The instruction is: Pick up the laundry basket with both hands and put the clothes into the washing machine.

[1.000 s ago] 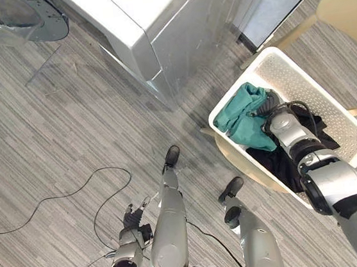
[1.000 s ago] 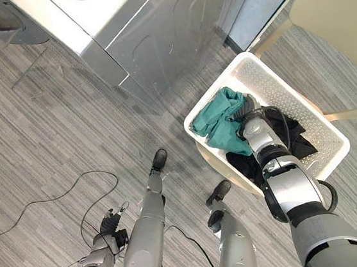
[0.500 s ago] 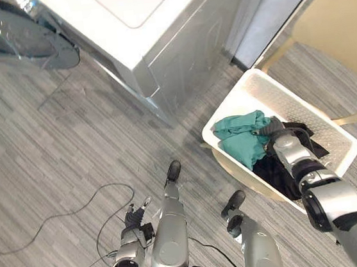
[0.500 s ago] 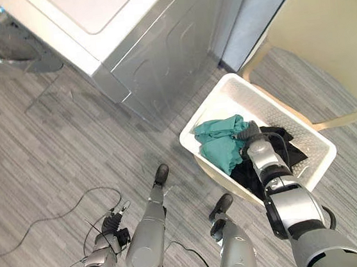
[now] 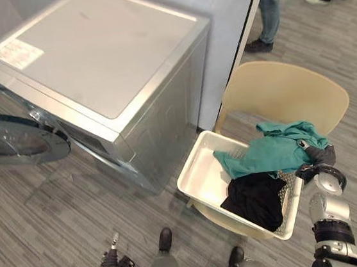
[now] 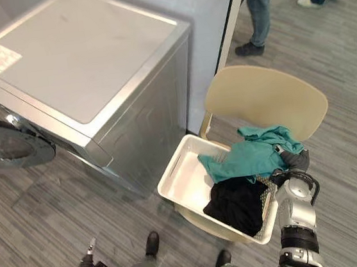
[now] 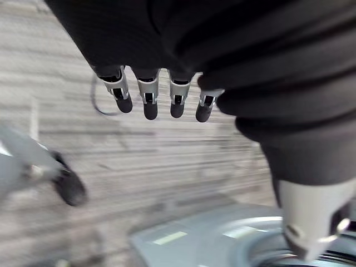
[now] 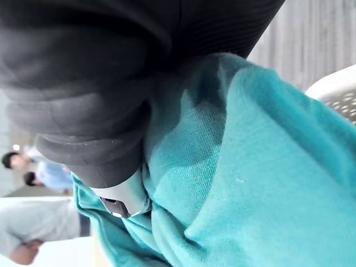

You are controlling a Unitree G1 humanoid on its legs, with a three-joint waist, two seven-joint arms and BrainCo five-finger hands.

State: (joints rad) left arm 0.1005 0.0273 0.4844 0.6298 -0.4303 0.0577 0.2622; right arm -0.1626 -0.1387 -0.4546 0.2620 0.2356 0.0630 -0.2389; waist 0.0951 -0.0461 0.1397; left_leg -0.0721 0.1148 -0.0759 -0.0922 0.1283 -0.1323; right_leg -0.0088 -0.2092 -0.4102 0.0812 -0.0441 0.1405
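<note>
- Now you are raising the teal garment (image 5: 268,152) above the laundry basket (image 5: 199,177) with your right hand (image 5: 319,154). Its fingers are buried, so I cannot tell the grip.
- Your left hand (image 7: 149,95) is hanging slack-fingered and empty, so the basket itself is going nowhere.

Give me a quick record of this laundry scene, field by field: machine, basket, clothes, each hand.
washing machine: silver, door swung open
laundry basket: white, resting on the beige chair beside the machine
clothes: teal garment raised above the basket, black garment in the basket
right hand: at the teal garment, grip hidden by cloth
left hand: low over the floor, fingers straight, holding nothing
background: person's legs behind the chair
</note>
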